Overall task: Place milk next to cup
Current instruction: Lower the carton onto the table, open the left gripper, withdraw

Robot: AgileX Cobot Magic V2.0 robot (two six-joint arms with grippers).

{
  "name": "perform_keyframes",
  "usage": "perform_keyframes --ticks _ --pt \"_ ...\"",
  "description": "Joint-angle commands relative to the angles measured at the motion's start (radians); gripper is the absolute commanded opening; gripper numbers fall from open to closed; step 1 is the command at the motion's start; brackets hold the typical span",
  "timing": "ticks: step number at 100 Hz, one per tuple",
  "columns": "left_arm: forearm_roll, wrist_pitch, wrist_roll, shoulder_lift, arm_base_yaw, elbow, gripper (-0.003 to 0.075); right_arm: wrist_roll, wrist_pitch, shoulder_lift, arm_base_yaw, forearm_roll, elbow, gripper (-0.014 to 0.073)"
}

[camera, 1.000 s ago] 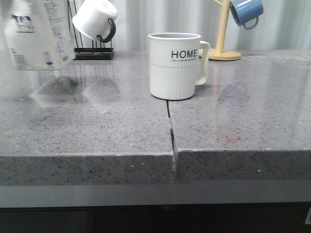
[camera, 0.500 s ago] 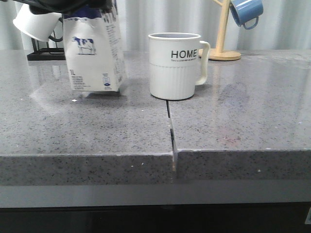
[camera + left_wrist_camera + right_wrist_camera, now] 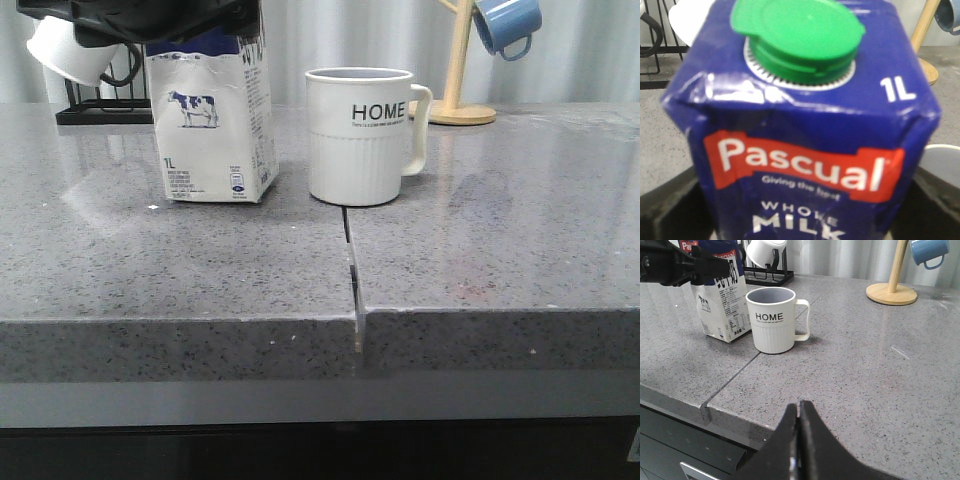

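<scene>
The milk (image 3: 215, 130), a white carton with a dark blue top and a cow picture, stands upright with its base at the counter, just left of the cup (image 3: 360, 135) with a narrow gap between them. The cup is a cream ribbed mug marked "HOME", handle to the right. My left gripper (image 3: 150, 20) is opening around the carton's top. In the left wrist view the carton (image 3: 805, 100) fills the frame, green cap up, with dark fingers (image 3: 670, 210) at its sides. My right gripper (image 3: 799, 412) is shut and empty over the counter's front edge, near of the cup (image 3: 772, 320) and the milk (image 3: 722, 305).
A black rack (image 3: 95, 112) with a white mug (image 3: 65, 50) stands at the back left. A wooden mug tree (image 3: 458, 100) with a blue mug (image 3: 505, 25) stands at the back right. A seam (image 3: 352, 270) runs from the cup to the counter's front edge.
The left gripper has carried the milk from the upper left, tilted and in the air, rightward and down; it now stands upright beside the cup. The cup has not moved.
</scene>
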Motion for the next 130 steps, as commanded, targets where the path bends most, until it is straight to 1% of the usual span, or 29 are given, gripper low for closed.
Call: perform_keyframes --ticks 1,4,15,29,38,67,77,84,88,90,91,102,109,110,116,117,123,124,130 --pt "0.001 -0.023 -0.002 -0.032 -0.01 -0.032 0.0694 -0.008 -0.074 0.012 0.001 0.0 -0.022 -0.0059" --pt "0.001 -0.023 -0.002 -0.032 -0.01 -0.032 0.0715 -0.008 -0.074 0.012 0.001 0.0 -0.022 -0.0059" --pt "-0.001 -0.021 0.002 -0.041 -0.01 -0.028 0.0669 -0.008 -0.074 0.012 0.001 0.0 -0.022 -0.0059" --pt "-0.001 -0.026 0.002 -0.055 -0.023 -0.016 0.0669 -0.008 -0.074 0.012 0.001 0.0 -0.022 -0.0059" --pt "-0.001 -0.04 0.022 -0.082 -0.036 0.016 0.0669 -0.008 -0.074 0.012 0.001 0.0 -0.022 -0.0059" --pt "0.001 -0.057 0.022 -0.219 -0.072 0.149 0.0668 -0.008 -0.074 0.012 0.001 0.0 -0.022 -0.0059" --pt "0.042 -0.038 0.02 -0.287 -0.072 0.194 0.0631 -0.008 -0.074 0.012 0.001 0.0 -0.022 -0.0059" --pt "0.065 -0.014 0.02 -0.329 -0.068 0.217 0.0571 -0.008 -0.074 0.012 0.001 0.0 -0.022 -0.0059" --pt "0.078 -0.001 0.012 -0.355 -0.057 0.228 0.052 -0.008 -0.074 0.012 0.001 0.0 -0.022 -0.0059" --pt "0.098 0.01 -0.003 -0.368 -0.048 0.236 0.048 -0.008 -0.074 0.012 0.001 0.0 -0.022 -0.0059" --pt "0.103 0.014 -0.003 -0.371 -0.042 0.238 0.048 -0.008 -0.074 0.012 0.001 0.0 -0.022 -0.0059" --pt "0.214 0.079 -0.105 -0.422 0.022 0.261 0.0295 -0.008 -0.074 0.012 0.001 0.0 -0.022 -0.0059" --pt "0.315 0.149 -0.192 -0.446 0.09 0.272 0.0166 -0.008 -0.074 0.012 0.001 0.0 -0.022 -0.0059" --pt "0.336 0.166 -0.207 -0.45 0.112 0.272 0.0141 -0.008 -0.074 0.012 0.001 0.0 -0.022 -0.0059" --pt "0.418 0.239 -0.271 -0.463 0.168 0.272 0.0053 -0.008 -0.074 0.012 0.001 0.0 -0.022 -0.0059" --pt "0.439 0.254 -0.288 -0.468 0.192 0.272 0.0035 -0.008 -0.074 0.012 0.001 0.0 -0.022 -0.0059" --pt "0.525 0.307 -0.363 -0.48 0.245 0.272 -0.0022 -0.008 -0.074 0.012 0.001 0.0 -0.022 -0.0059" --pt "0.547 0.318 -0.378 -0.483 0.268 0.272 -0.002 -0.008 -0.074 0.012 0.001 0.0 -0.022 -0.0059" --pt "0.623 0.36 -0.443 -0.496 0.318 0.272 -0.002 -0.008 -0.074 0.012 0.001 0.0 -0.022 -0.0059"
